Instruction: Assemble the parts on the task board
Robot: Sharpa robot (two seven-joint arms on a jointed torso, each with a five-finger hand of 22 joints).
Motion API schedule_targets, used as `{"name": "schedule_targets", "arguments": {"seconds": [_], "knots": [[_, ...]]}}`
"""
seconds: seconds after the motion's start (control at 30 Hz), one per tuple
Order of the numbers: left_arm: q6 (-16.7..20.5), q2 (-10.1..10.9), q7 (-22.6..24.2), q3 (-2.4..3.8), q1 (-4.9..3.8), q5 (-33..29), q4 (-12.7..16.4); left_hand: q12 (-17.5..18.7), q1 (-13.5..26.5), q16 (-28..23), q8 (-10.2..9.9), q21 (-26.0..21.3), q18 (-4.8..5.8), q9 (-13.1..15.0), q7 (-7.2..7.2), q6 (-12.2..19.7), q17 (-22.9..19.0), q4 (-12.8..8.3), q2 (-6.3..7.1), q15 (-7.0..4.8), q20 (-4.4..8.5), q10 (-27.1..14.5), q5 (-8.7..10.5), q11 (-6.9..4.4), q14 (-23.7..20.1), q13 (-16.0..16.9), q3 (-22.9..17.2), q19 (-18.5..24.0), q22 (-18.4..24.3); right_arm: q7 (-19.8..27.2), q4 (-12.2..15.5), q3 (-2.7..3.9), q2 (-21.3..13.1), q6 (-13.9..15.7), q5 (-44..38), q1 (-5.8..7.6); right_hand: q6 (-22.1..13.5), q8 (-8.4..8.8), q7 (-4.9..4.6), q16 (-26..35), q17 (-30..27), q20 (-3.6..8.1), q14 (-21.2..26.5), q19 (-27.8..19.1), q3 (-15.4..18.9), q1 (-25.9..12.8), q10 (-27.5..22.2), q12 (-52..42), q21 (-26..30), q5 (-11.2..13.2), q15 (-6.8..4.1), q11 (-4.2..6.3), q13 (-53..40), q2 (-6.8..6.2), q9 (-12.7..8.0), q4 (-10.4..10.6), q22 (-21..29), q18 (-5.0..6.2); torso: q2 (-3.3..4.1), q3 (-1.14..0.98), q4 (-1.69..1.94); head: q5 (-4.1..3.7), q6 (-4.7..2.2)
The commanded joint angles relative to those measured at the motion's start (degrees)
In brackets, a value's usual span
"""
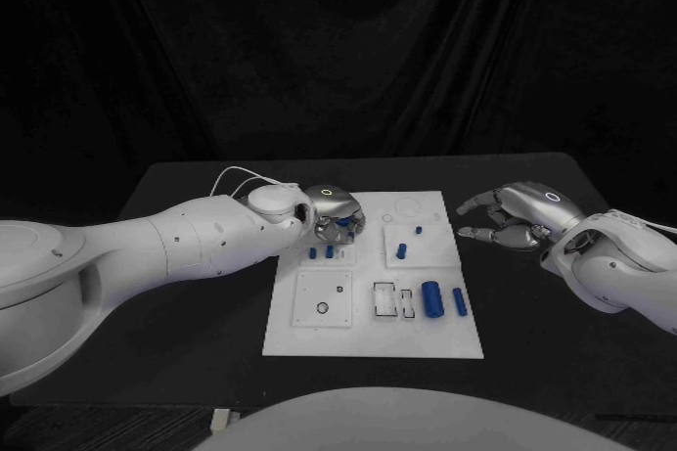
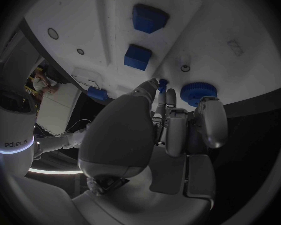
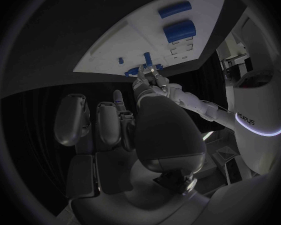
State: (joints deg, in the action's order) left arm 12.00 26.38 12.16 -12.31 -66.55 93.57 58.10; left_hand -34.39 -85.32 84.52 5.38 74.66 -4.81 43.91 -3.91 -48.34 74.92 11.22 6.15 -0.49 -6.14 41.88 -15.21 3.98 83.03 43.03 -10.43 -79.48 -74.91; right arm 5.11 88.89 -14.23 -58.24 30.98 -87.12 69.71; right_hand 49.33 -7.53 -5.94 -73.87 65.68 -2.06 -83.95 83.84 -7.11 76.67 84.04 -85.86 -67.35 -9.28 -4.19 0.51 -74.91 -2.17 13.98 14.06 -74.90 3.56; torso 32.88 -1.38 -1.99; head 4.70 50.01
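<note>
Biggest thing here is the black table (image 1: 184, 192), with the white task board (image 1: 374, 338) lying in the middle of it. The left arm (image 1: 169, 246) reaches in from 9 o'clock and its left hand (image 1: 333, 216) sits over the board's corner at about 11 o'clock. In the left wrist view the fingers (image 2: 178, 130) are curled in close together, tips pointing down at a blue gear (image 2: 200, 92) and a tiny blue peg (image 2: 163, 83), but honestly I can't tell if it's actually pinching anything.

The right hand (image 1: 511, 216) hovers just off the board's edge at around 2 o'clock, fingers spread and loosely bent, nothing in it.

Parts: two blue cylinders (image 1: 433, 299) lie side by side near 4 o'clock on the board, a smaller blue piece (image 1: 401, 249) sits nearer the centre, and two blue blocks (image 2: 138, 56) lie close to the left hand.
</note>
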Motion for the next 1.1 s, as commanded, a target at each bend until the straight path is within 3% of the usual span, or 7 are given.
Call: {"name": "schedule_targets", "arguments": {"seconds": [0.03, 0.37, 0.53, 0.7, 0.97, 1.1], "knots": [[-0.86, -0.22, 0.00, 0.06, 0.20, 0.15, -0.25, 0.43, 0.04, 0.19, -0.10, -0.07, 0.83, -0.23, 0.01, -0.69, 2.74, -0.17, -0.62, 0.09, 0.21, 0.91, -0.54, -0.11, 0.05, -0.49, -0.82, -0.32, -9.42, -0.45, 0.04, 0.04, 0.00, 0.28, -0.08, -0.12, 0.29, 0.20, 0.03, -0.02, 0.08, -0.28, -2.06, -0.22, 0.07, 0.40, 2.65, 0.18, -0.01, -0.37, 0.25, -0.47, -8.91, 0.13, -0.08, -0.35, -9.40, 0.74, -0.03, 0.02, 0.01, -0.02, -0.01], [-0.91, -0.21, 0.22, 0.06, 0.43, 0.15, -0.87, 1.84, 0.08, -0.02, -0.51, -0.20, 0.83, -1.09, -0.34, -1.71, 2.11, -0.64, -0.71, -0.31, 0.55, 3.13, -0.96, -0.68, -0.16, -2.29, -2.63, -0.41, -9.61, -0.52, -0.03, 0.04, 0.04, 0.21, -0.08, -0.12, 0.35, 0.25, 0.02, 0.04, -0.02, -0.27, -2.06, -0.22, 0.06, 0.48, 2.63, 0.22, 0.03, -0.62, 0.25, -0.47, -8.85, 0.13, -0.15, -0.46, -9.39, 0.75, 0.01, 0.01, -0.06, 0.07, -0.01], [0.64, -0.05, 1.06, 0.06, 0.52, 0.15, -0.81, 3.54, -0.95, -0.89, -0.12, 0.81, 1.10, -1.83, -0.87, -5.33, 0.11, -2.14, -1.31, -1.52, 1.49, 7.49, -3.80, -2.09, -0.74, -4.68, -5.61, -1.30, -10.16, -0.55, -0.06, 0.04, 0.06, 0.24, -0.08, -0.12, 0.35, 0.25, 0.02, 0.04, -0.02, -0.27, -2.06, -0.22, 0.06, 0.48, 2.63, 0.22, 0.03, -0.62, 0.25, -0.47, -8.85, 0.13, -0.15, -0.46, -9.39, 0.75, 0.04, 0.01, -0.02, 0.00, -0.01], [2.37, 0.42, 1.43, 0.06, 0.57, 0.15, -0.34, 5.43, -1.31, -1.14, -0.12, 1.73, 1.37, -2.65, -1.18, -7.90, -0.44, -3.63, -1.66, -1.70, 1.91, 10.69, -4.29, -2.24, -0.41, -6.95, -7.57, -2.12, -10.54, -0.55, -0.08, 0.04, 0.10, 0.25, -0.08, -0.12, 0.35, 0.25, 0.02, 0.04, -0.02, -0.27, -2.06, -0.22, 0.06, 0.48, 2.63, 0.22, 0.03, -0.62, 0.25, -0.47, -8.85, 0.13, -0.15, -0.46, -9.39, 0.75, 0.03, -0.01, 0.06, -0.07, -0.01], [5.23, 2.95, 1.21, 0.06, 0.47, 0.15, 2.37, 10.95, 0.15, -1.76, -1.05, 2.42, 1.59, -5.15, -1.57, -11.37, -1.57, -5.50, -1.54, -1.37, 1.85, 15.16, -4.59, -1.92, 0.01, -12.37, -9.35, -2.94, -10.81, -0.58, -0.06, 0.04, -0.05, 0.31, -0.08, -0.12, 0.40, 0.25, 0.02, 0.09, -0.09, -0.27, -2.05, -0.23, 0.05, 0.49, 2.62, 0.24, 0.08, -0.66, 0.25, -0.48, -8.82, 0.18, -0.17, -0.47, -9.38, 0.75, 0.02, -0.01, 0.02, 0.20, -0.01], [5.70, 4.85, 0.46, 0.06, -0.39, 0.15, 4.44, 13.12, 0.77, -1.99, -1.31, 2.26, 1.57, -5.97, -1.60, -12.03, -2.00, -5.92, -1.35, -1.35, 1.80, 16.13, -4.35, -1.86, -0.01, -14.40, -9.75, -2.96, -10.78, -0.69, -0.07, 0.04, -0.08, 0.27, -0.07, -0.12, 0.40, 0.25, 0.02, 0.09, -0.09, -0.27, -2.05, -0.23, 0.05, 0.49, 2.62, 0.24, 0.08, -0.66, 0.25, -0.48, -8.82, 0.18, -0.17, -0.47, -9.38, 0.75, 0.01, 0.00, 0.03, 0.46, -0.01]]}}
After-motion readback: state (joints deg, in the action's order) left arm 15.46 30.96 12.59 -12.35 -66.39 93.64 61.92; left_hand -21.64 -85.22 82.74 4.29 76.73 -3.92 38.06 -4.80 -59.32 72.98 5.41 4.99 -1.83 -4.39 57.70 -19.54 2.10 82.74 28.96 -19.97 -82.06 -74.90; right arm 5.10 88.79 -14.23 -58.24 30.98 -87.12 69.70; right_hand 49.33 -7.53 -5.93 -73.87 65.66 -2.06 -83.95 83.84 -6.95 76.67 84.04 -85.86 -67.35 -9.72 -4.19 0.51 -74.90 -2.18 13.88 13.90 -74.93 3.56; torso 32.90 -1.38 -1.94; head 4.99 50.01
